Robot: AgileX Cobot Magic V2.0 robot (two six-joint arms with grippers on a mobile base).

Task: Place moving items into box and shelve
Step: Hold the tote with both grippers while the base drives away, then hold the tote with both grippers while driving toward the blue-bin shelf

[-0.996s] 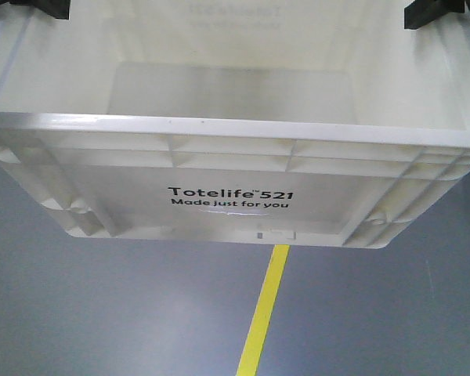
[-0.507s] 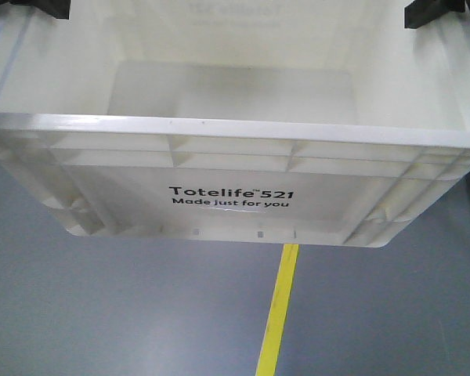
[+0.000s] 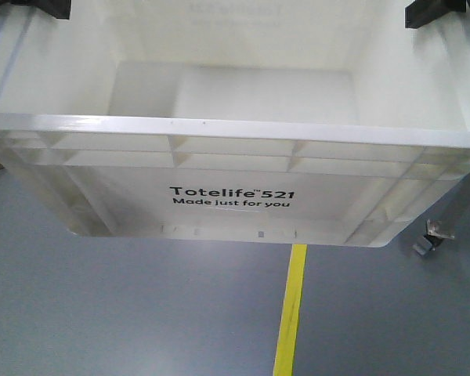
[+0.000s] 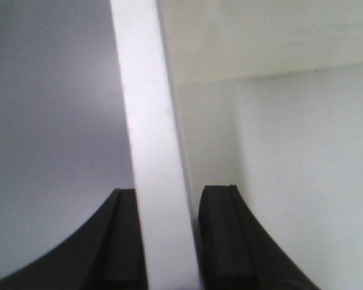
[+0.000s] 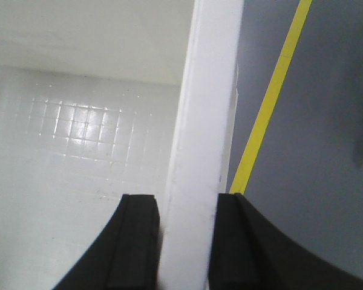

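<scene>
Exterior front-facing view: the white box (image 3: 235, 168), printed "Totelife 521", fills most of the frame above a gray floor (image 3: 125, 313), with a yellow line (image 3: 290, 313) running out from under its near wall. The left gripper (image 3: 41, 8) sits at the box's far left rim and the right gripper (image 3: 435, 12) at its far right rim. In the left wrist view, the black fingers (image 4: 124, 241) are clamped on the left wall's rim, one outside and one inside. The right wrist view shows the other pair (image 5: 136, 241) pinching the right rim the same way, with the floor and line beyond it.
</scene>
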